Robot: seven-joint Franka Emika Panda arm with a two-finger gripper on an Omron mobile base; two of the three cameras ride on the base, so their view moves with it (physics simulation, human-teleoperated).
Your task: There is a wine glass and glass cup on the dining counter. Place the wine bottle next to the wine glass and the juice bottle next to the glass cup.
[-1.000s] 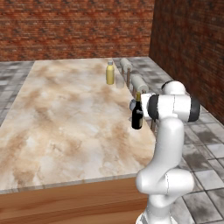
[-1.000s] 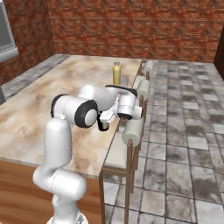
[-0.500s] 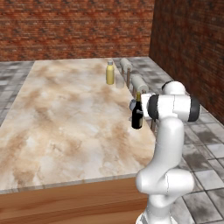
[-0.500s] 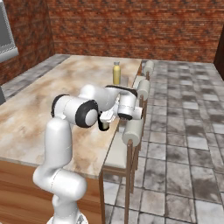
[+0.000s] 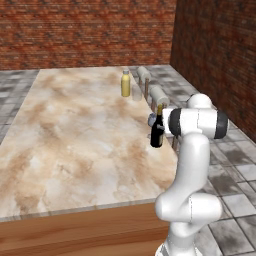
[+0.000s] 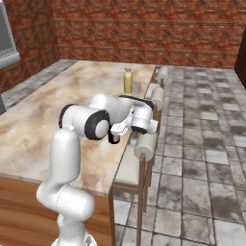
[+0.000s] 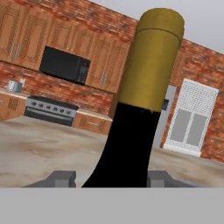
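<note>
The gripper (image 7: 109, 177) is clamping the tall near-black, gold-foiled wine bottle (image 5: 157, 134), probably placing it by the small stemmed wine glass (image 5: 151, 120); releasing comes next.

You're getting flat, even rendered light, no glare, barely any shadows. Base views are looking soft and low-res; the hand view is much the same.

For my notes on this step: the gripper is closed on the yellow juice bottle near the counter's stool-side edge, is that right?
Not quite: the gripper is closed on the dark wine bottle, as the hand view shows. The juice bottle stands apart, farther along the same edge of the counter.
</note>
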